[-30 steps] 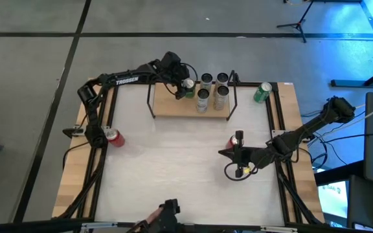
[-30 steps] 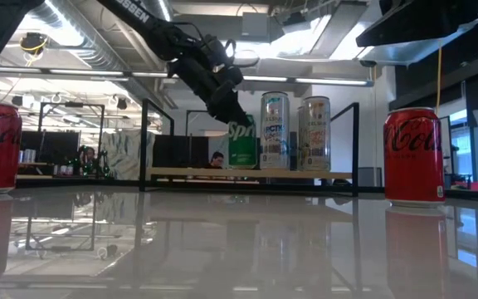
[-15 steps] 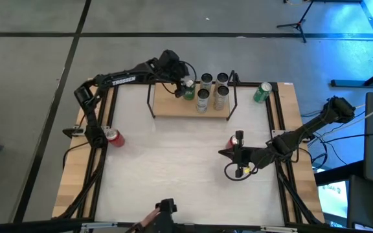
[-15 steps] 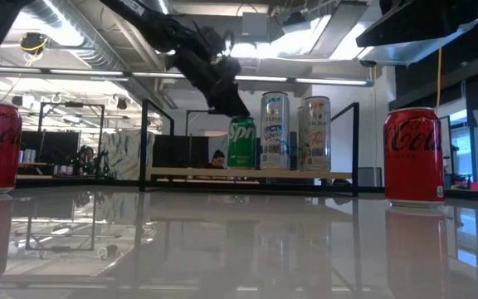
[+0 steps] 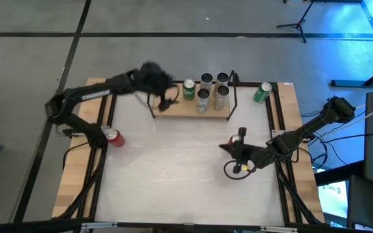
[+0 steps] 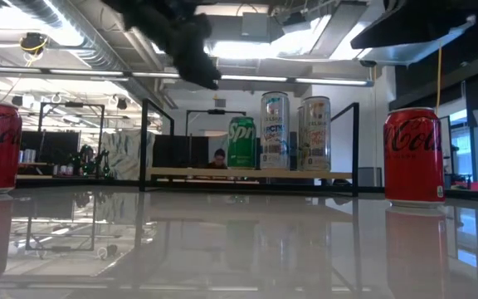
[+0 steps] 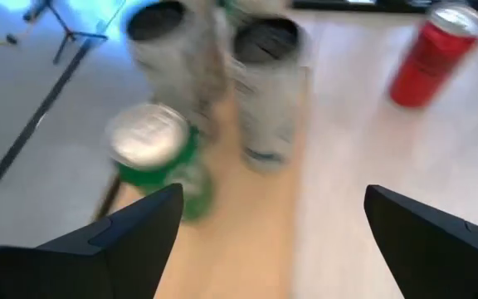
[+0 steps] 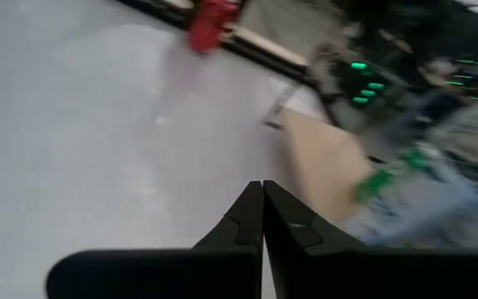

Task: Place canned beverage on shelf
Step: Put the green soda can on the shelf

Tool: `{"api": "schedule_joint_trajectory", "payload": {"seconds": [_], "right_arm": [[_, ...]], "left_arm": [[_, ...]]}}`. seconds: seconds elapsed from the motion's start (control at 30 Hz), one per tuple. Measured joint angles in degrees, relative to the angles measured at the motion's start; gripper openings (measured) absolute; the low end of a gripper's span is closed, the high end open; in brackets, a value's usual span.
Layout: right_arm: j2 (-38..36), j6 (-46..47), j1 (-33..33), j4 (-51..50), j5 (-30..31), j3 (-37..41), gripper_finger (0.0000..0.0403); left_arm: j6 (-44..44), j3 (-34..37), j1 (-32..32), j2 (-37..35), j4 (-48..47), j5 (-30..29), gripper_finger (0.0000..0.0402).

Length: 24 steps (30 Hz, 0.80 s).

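- Shelf [image 5: 173,109] sits upper centre of the high view.
- Left gripper [image 5: 168,102], fingers apart, hangs over its left end.
- Right gripper [image 5: 224,148], pinched together, waits centre right.
- Green can [image 5: 189,89] stands on the shelf.

The green can [image 5: 188,89] stands upright on the shelf [image 5: 173,109], at the left of the cans there, free of any grip, silver top up; in the low view its white lettering faces the camera. The shelf is a small light-wood board with thin black wire frames rising at both ends, lying at the far edge of the counter. Four taller silver cans [image 5: 203,100] stand upright just beside the green one.
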<state>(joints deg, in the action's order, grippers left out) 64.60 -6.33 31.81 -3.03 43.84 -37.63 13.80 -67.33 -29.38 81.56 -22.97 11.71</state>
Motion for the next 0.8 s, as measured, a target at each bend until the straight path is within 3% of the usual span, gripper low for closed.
{"api": "schedule_joint_trajectory", "payload": {"seconds": [0.17, 0.27, 0.5, 0.63, 0.8], "right_arm": [[-0.3, -0.2, -0.6, -0.3, 14.5, -0.1, 0.0005], [-1.2, -0.2, -3.2, -4.0, 18.8, -2.5, 0.0005], [-2.7, 1.8, -17.1, -23.5, 18.0, -14.8, 0.0005], [-2.8, 5.7, -28.4, -37.2, 13.4, -22.8, 0.0005], [-2.8, 6.7, -43.1, -42.8, 6.1, -28.0, 0.0005]], "left_arm": [[-4.8, 18.0, 7.5, -11.3, 17.5, -6.4, 0.0367], [-5.7, 25.8, 11.1, -16.8, 29.1, -6.9, 0.0367], [-0.8, 35.0, 15.4, -21.1, 49.6, -6.9, 0.0367], [0.2, 35.1, 15.6, -21.1, 52.8, -7.0, 0.0367], [-0.1, 35.1, 15.6, -21.1, 51.4, -7.0, 0.0367]]}}
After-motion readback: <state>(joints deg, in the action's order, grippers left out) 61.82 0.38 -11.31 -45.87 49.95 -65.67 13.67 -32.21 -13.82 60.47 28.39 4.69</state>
